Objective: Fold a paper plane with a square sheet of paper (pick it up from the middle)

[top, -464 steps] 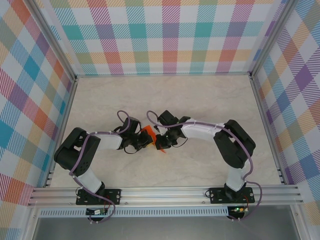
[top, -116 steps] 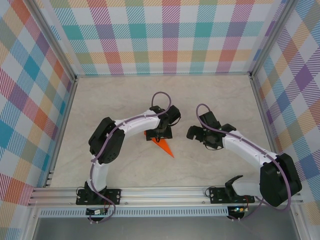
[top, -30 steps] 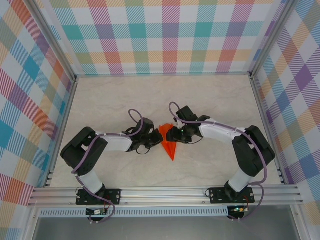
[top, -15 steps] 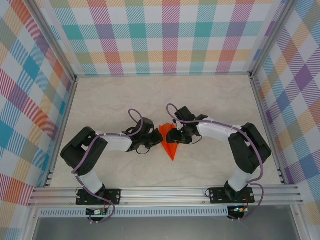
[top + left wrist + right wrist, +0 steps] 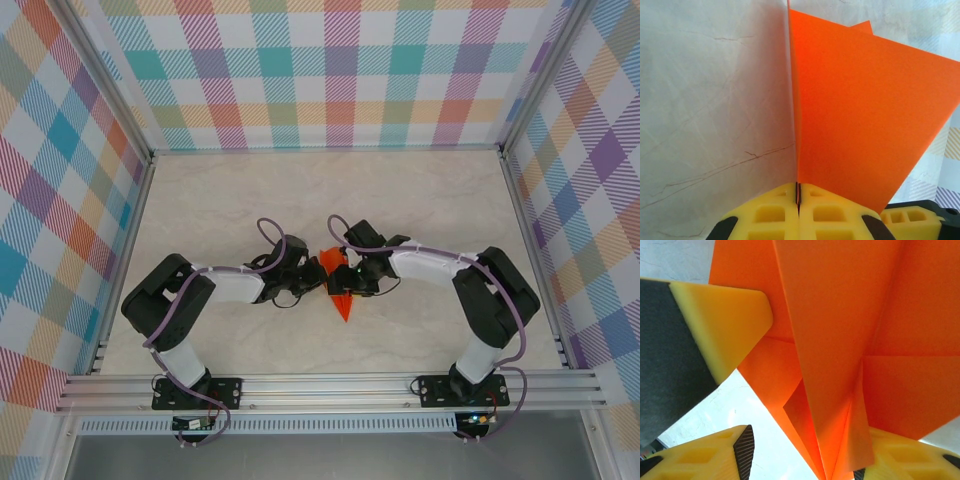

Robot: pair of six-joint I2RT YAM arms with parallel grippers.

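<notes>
The paper plane, smooth matte orange paper creased into a sharp pointed wedge, sits mid-table between the two arms with its tip toward the near rail. The left gripper has its yellow, cell-moulded jaws pressed together on the edge of an upright flap. The right gripper stands with jaws apart astride the centre fold, and the pale veined table lies bare all round.

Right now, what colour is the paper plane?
The paper plane is plain bright orange all over. The left wrist view shows it best.
</notes>
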